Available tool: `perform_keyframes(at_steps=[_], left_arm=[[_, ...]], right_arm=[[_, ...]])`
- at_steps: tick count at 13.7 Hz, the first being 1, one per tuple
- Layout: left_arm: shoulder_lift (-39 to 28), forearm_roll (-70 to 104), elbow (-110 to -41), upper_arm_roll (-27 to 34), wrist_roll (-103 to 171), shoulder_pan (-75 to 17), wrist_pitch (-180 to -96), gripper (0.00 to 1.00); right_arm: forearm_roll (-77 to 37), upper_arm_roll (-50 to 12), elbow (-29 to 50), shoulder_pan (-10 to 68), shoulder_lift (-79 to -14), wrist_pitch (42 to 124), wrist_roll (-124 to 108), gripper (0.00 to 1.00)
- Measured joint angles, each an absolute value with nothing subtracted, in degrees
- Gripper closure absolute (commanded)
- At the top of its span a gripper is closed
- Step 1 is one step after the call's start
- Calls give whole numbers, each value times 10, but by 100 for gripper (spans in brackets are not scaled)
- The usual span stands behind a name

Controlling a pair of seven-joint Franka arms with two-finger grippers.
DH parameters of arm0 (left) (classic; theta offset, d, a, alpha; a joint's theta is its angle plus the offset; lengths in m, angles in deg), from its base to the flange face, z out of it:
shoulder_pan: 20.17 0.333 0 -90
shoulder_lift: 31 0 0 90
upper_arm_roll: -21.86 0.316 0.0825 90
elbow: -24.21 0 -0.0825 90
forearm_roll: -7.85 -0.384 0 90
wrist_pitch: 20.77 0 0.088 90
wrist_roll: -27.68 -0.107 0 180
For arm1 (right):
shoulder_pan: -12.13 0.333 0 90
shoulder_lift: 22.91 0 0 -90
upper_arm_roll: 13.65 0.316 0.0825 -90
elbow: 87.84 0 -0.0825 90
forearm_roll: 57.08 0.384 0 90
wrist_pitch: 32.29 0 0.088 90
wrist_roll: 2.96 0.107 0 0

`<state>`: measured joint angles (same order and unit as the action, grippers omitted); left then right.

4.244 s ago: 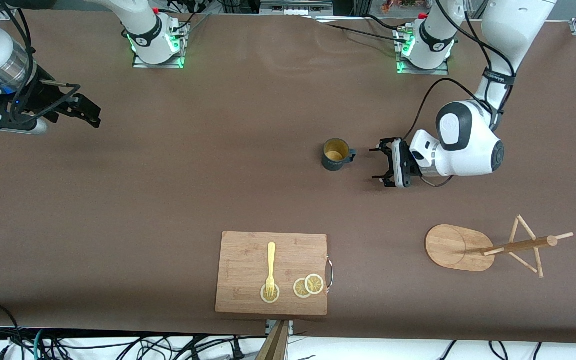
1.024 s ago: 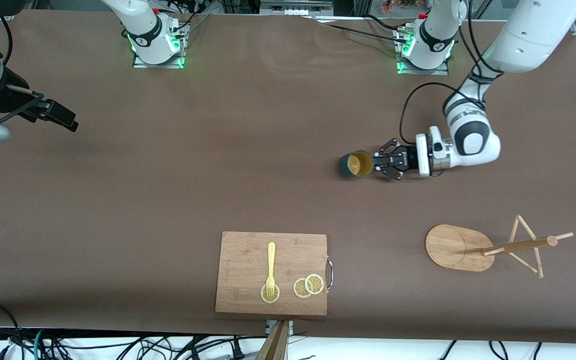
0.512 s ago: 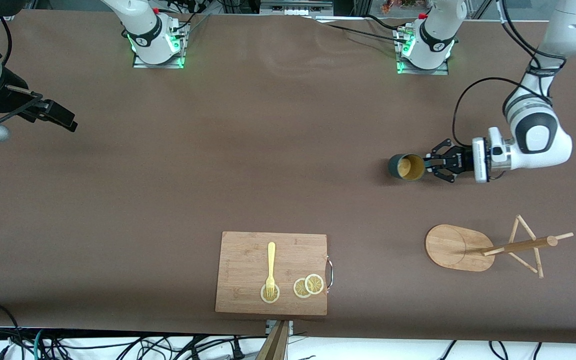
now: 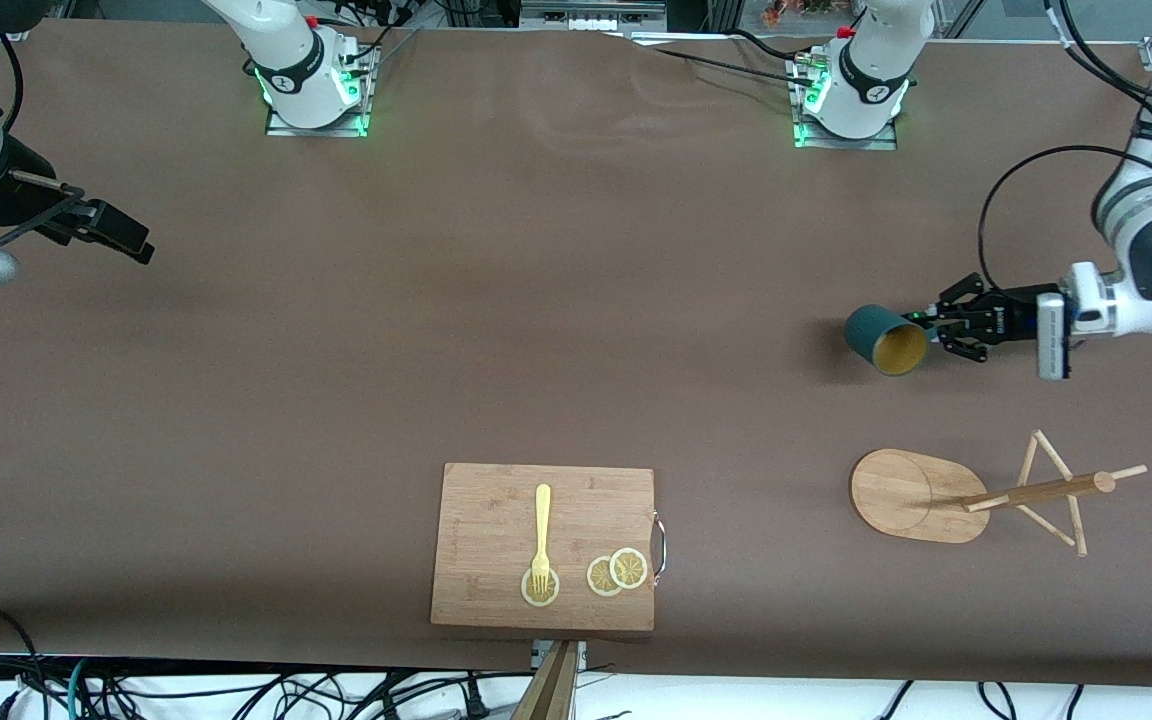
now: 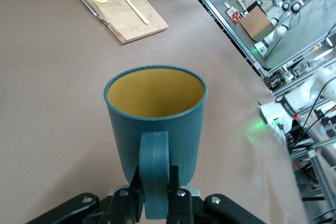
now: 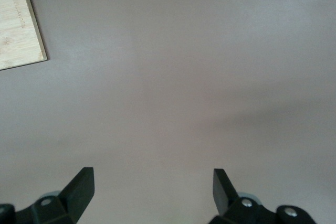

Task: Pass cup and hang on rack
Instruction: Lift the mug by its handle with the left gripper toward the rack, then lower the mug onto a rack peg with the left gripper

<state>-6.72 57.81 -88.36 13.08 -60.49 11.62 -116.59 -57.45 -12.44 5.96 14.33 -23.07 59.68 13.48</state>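
The left gripper [image 4: 936, 325] pinches the handle [image 5: 154, 174] of the cup [image 4: 884, 339], its fingers [image 5: 176, 198] pressed against the handle's two sides; the left wrist view shows this grip, and from the front a bit of the handle is seen where the cup meets the gripper. That front view in turn shows the cup carried in the air, tilted on its side with its yellow mouth turned toward the camera, over bare table [image 4: 536, 330] toward the left arm's end. The rack [image 4: 976, 492] stands on the table closer to the front camera than the spot under the cup, apart from it. A cutting board [image 4: 543, 546] with a fork [image 4: 541, 535] and lemon slices [image 4: 616, 571] lies toward the table's middle, seen small in the left wrist view too. The right gripper [image 6: 152, 190] waits with fingers spread wide over bare table at the right arm's end; its wrist view catches one corner of the board.
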Motion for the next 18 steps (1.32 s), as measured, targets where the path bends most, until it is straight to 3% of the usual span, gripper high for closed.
perform_keyframes(at_steps=[6, 14, 18], left_arm=[[-69, 573, -790, 132, -303, 139, -1077, 100], [-64, 574, -705, 128, 33, 152, -1067, 100], [-27, 578, -648, 126, 152, 148, -1067, 100]], right_arm=[[-575, -124, 60, 143, -231, 597, 135, 0], [-574, -124, 60, 143, -231, 597, 135, 0], [-574, -124, 60, 143, -231, 597, 135, 0]])
